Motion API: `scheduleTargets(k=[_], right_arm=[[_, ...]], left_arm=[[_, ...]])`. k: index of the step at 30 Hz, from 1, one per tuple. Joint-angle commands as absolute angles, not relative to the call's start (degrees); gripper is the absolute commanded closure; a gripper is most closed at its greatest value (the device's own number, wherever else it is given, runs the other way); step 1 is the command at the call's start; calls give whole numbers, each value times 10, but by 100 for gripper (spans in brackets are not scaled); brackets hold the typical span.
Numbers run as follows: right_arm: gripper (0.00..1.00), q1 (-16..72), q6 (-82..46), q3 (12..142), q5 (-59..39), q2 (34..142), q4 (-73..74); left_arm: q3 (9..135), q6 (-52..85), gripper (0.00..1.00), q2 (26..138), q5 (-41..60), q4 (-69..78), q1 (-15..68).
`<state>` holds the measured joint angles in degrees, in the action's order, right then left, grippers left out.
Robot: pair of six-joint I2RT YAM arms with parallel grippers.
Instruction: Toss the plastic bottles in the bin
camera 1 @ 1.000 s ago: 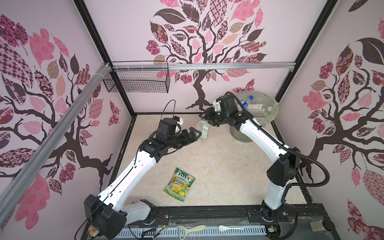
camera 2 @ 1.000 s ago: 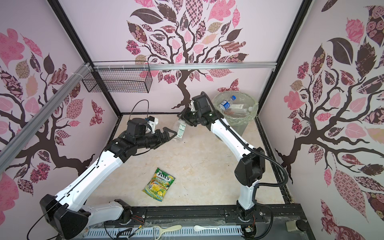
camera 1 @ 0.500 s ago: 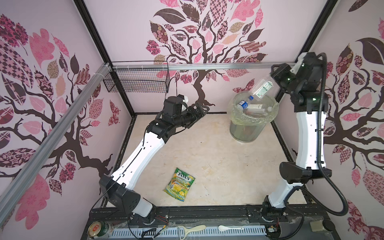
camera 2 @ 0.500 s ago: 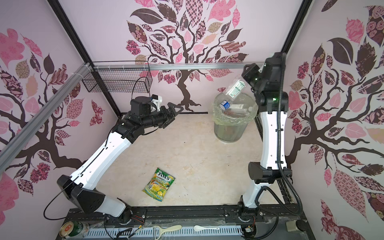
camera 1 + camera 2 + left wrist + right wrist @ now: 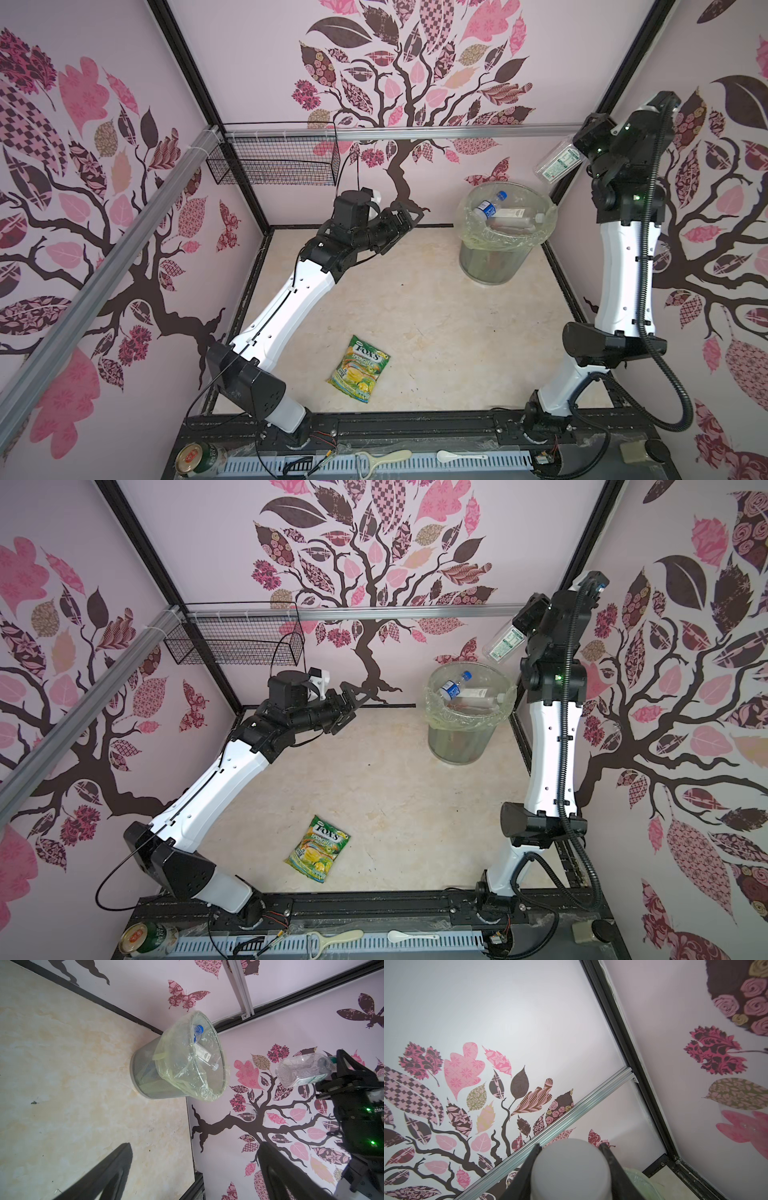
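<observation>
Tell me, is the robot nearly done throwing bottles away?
Nearly. Some bottles already lie in the bin. The right gripper holds one more clear bottle up high by it, not yet dropped. No other bottles show on the floor, just a candy bag.

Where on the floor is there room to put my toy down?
The biggest bare patch of floor lies between the candy bag, the bin and the right arm. A smaller one runs along the back wall between the left gripper and the bin. The bin corner is crowded: bottles pile up inside, and the right gripper holds another bottle high nearby.
</observation>
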<state>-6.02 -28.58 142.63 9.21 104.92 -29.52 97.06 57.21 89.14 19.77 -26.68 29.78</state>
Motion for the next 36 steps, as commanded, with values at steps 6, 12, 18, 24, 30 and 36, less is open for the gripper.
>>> scheduleTargets(k=[6,12,18,24,30,36], right_arm=[[22,-44,-308,1491,44,1178,-409],[1,-45,-310,1435,50,1115,-371],[0,-45,-311,1427,50,1081,-393],[0,-45,-297,1338,47,1009,-409],[1,-33,-268,1076,-6,864,-298],[1,98,-201,975,-10,821,-287]], left_arm=[[966,556,2,889,194,-265,298],[969,556,2,899,194,-266,298],[965,551,2,899,187,-269,297],[934,531,2,876,152,-254,294],[883,494,2,833,106,-243,249],[806,456,2,772,74,-243,197]])
